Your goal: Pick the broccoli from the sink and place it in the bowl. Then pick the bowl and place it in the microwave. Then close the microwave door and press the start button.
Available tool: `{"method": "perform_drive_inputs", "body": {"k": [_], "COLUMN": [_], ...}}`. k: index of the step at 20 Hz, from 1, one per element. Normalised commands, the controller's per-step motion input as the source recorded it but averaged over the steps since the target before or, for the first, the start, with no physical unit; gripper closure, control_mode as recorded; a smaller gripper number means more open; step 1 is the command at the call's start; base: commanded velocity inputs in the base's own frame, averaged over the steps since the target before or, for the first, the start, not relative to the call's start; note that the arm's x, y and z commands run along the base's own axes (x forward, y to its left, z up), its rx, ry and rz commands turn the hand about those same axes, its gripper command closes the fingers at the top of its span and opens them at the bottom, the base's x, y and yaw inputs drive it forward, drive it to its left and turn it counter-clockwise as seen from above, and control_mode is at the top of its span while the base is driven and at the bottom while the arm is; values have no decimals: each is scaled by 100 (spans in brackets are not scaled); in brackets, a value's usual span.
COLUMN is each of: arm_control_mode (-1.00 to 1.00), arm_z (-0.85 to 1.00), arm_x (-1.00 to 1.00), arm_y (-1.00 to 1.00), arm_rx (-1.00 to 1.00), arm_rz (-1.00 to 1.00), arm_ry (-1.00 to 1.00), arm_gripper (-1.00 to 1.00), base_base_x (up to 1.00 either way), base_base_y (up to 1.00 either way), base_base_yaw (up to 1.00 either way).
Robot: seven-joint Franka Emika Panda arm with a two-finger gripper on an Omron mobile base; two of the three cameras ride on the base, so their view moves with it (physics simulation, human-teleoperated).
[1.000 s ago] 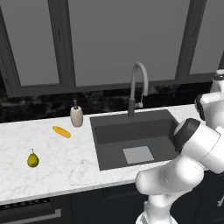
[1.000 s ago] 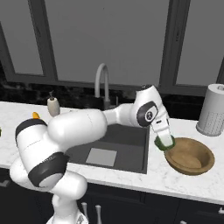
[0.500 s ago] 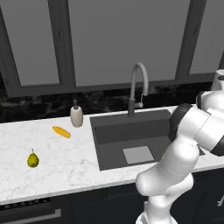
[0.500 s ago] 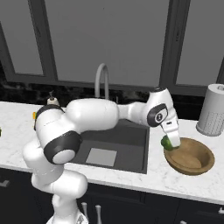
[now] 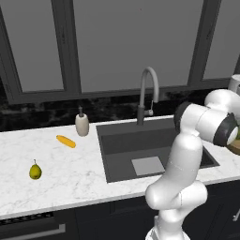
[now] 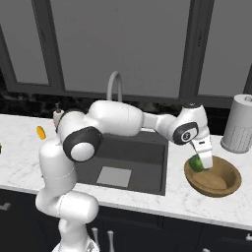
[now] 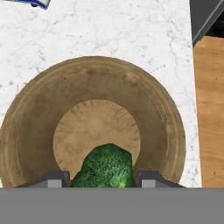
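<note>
My gripper [image 6: 202,164] is shut on the broccoli [image 6: 196,163], a small dark-green clump, and hangs just over the left inner side of the wooden bowl [image 6: 227,185]. The bowl stands on the marble counter to the right of the sink [image 6: 147,156]. Looking down from the hand, the broccoli [image 7: 106,168] sits between the two dark fingertips [image 7: 55,178] of the gripper [image 7: 103,178], above the flat middle of the bowl [image 7: 30,114]. The dark basin of the sink [image 5: 159,140] has a pale square on its floor. The microwave is out of view.
A grey paper-towel roll [image 6: 239,124] stands behind the bowl. The curved faucet [image 5: 147,93] rises behind the sink. On the left counter lie a pear [image 5: 34,170], a yellow item [image 5: 66,141] and a soap dispenser [image 5: 82,124]. The counter's front edge [image 7: 191,109] runs near the bowl.
The arm has swung right and a little down with the broccoli, from the bowl's left rim to over its inside. The grip has not changed.
</note>
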Motion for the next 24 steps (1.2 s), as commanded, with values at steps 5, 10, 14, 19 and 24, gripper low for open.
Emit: {"method": "perform_drive_inputs", "body": {"k": [5,10,14,19,24], "arm_control_mode": [-100,-100,-100,-100,-100], "arm_z": [-21,-27,-28,-33,-39], "arm_x": [23,25,32,30,25], "arm_y": [-31,-30,-17,-13,-1], "arm_rx": [4,7,6,5,2], "arm_rz": [0,0,0,0,0], "arm_ry": [0,0,0,0,0], "arm_gripper": [100,100,100,100,100], "base_base_x": [0,0,0,0,0], "base_base_y": [0,0,0,0,0], "base_base_yaw": [0,0,0,0,0]}}
